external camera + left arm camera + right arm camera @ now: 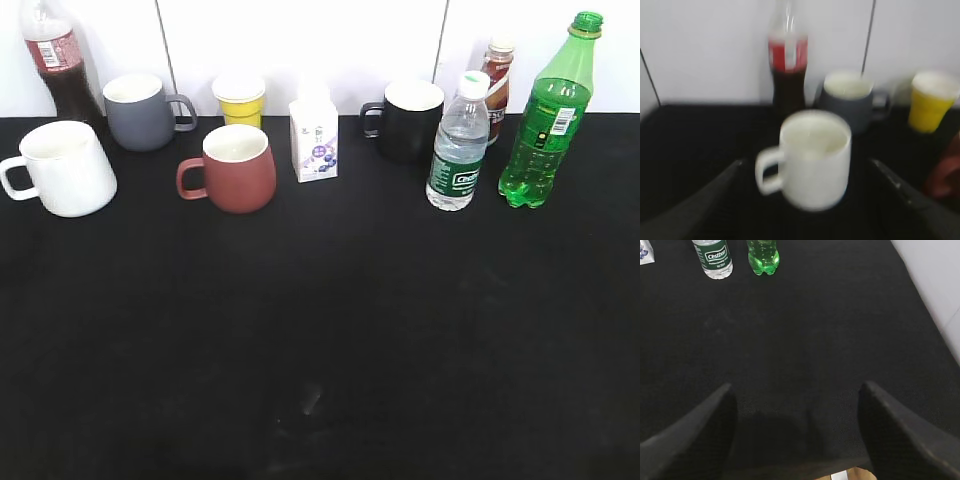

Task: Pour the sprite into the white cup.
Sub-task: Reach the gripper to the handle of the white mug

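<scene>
Nearest the wrist cameras, both claws are spread wide and hold nothing: the left claw (805, 200) is still short of the white cup (807, 157), not touching it, while the right claw (795, 425) hovers over bare black desk (400, 330). That white cup (65, 167) stands at the desk's far left edge, handle outward. Far across, the sprite (548, 120) stands upright and capped near the far right corner, just beside a clear water bottle (459, 142).

Green sprite (545, 120), white cup (65, 168), reddish-brown mug (238, 168), black tabletop (320, 330).
</scene>
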You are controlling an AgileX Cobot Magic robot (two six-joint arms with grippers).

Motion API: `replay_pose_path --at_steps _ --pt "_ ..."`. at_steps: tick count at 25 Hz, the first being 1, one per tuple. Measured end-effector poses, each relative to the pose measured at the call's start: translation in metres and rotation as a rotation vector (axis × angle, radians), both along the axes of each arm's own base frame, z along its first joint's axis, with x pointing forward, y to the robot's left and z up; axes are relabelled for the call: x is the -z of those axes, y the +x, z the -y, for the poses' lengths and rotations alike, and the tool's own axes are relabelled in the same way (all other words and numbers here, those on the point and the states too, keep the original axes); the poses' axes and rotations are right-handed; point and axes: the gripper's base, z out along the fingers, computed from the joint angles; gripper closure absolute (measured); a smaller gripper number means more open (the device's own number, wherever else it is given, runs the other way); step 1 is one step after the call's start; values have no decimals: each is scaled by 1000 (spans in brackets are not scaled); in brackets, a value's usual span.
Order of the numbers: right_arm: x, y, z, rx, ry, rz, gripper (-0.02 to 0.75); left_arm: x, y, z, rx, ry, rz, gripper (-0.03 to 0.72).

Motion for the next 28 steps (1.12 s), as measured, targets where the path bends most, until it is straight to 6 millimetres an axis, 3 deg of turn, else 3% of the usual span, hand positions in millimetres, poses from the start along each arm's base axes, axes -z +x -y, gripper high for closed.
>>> replay_pose_path --at_steps 3,7,12,16,23,28 --pt "0 0 0 0 0 0 173 38 18 -3 -33 -1 19 146" --pt "0 0 0 0 0 1 173 66 49 -19 -88 2 15 156" --pt "0 0 0 0 0 3 173 80 80 -35 -103 10 20 245" --pt "0 0 0 -1 1 3 173 97 94 -36 -96 9 -3 249" --pt "0 0 0 -2 3 3 173 111 137 -44 -82 19 48 279" --pt "0 0 0 -2 4 3 173 111 141 -52 -26 48 52 289"
